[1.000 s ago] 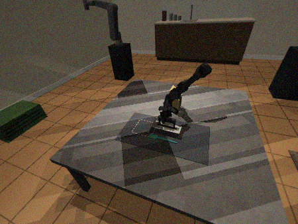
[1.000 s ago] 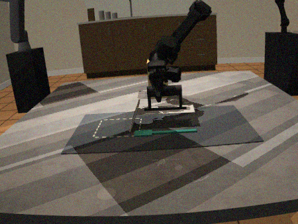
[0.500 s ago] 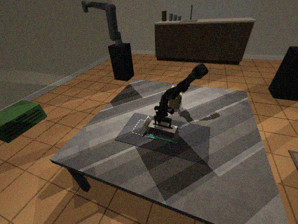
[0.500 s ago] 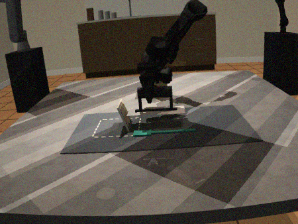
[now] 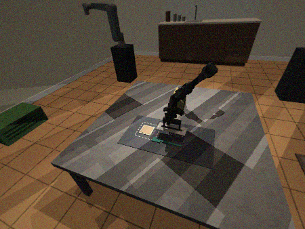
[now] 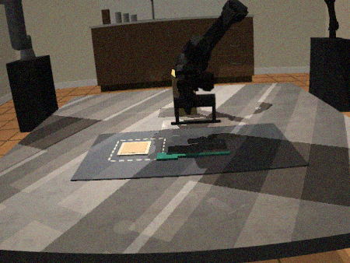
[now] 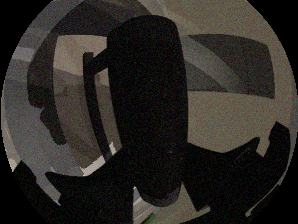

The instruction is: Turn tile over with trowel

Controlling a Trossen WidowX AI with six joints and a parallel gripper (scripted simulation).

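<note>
Nearest you, the green tool (image 6: 194,154) lies low along the mat (image 6: 117,171), just beside the dashed outline (image 6: 136,159). The tile (image 6: 134,148) lies flat inside it, plain face up, so the flip looks done. Beyond, your gripper (image 6: 195,120) is clamped, seemingly on the trowel; shadow hides the contact.

Grey striped table (image 6: 97,210), dark mat (image 6: 268,152) flat on it.
I see the tile (image 6: 134,148) inside the mat's dashed outline (image 6: 113,153), green tool (image 6: 192,154) beside it.

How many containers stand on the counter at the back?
4: one brown at the left, then three grey in a row to its right. Others may be hidden.
</note>
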